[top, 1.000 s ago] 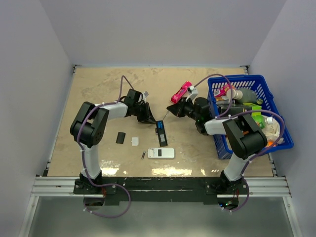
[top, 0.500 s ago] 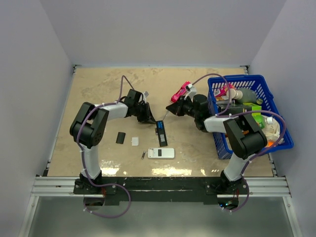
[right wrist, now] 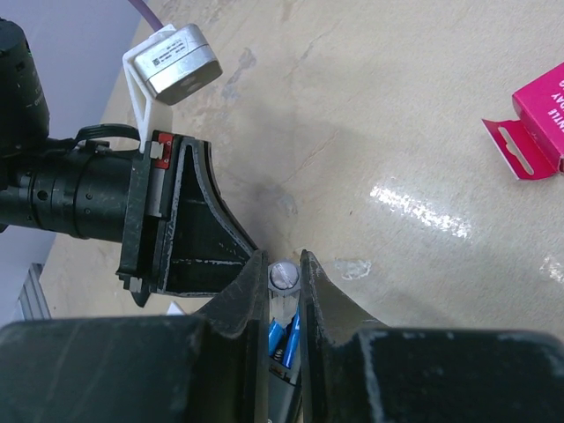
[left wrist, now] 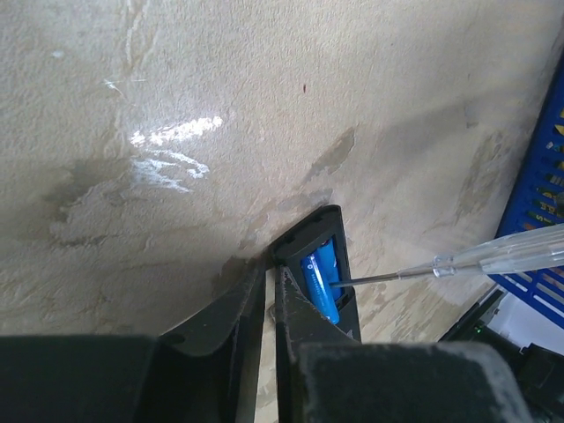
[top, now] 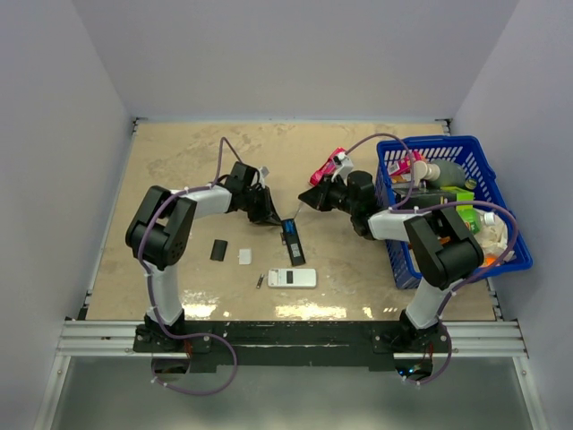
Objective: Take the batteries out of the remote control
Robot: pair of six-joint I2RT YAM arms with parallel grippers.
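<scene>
A black remote (top: 294,242) lies open at mid-table with two blue batteries (top: 291,235) in its bay. In the left wrist view the batteries (left wrist: 319,284) lie side by side in the remote (left wrist: 330,231). My left gripper (top: 270,218) is shut, its tips (left wrist: 271,275) against the remote's end. My right gripper (top: 310,199) is shut on a clear-handled screwdriver (left wrist: 502,256), whose metal tip touches the batteries. In the right wrist view my right gripper (right wrist: 284,264) clamps the screwdriver's end (right wrist: 283,275), with the blue batteries (right wrist: 280,339) beyond it. A small greyish battery (top: 260,281) lies loose.
A white remote (top: 292,279) lies near the front edge. A black cover (top: 218,250) and a white cover (top: 244,256) lie to its left. A pink packet (top: 329,166) lies behind the right gripper. A blue basket (top: 400,260) full of items stands at the right.
My right gripper with the screwdriver has shifted slightly left and away from the bases. The left arm and the remote have stayed put.
</scene>
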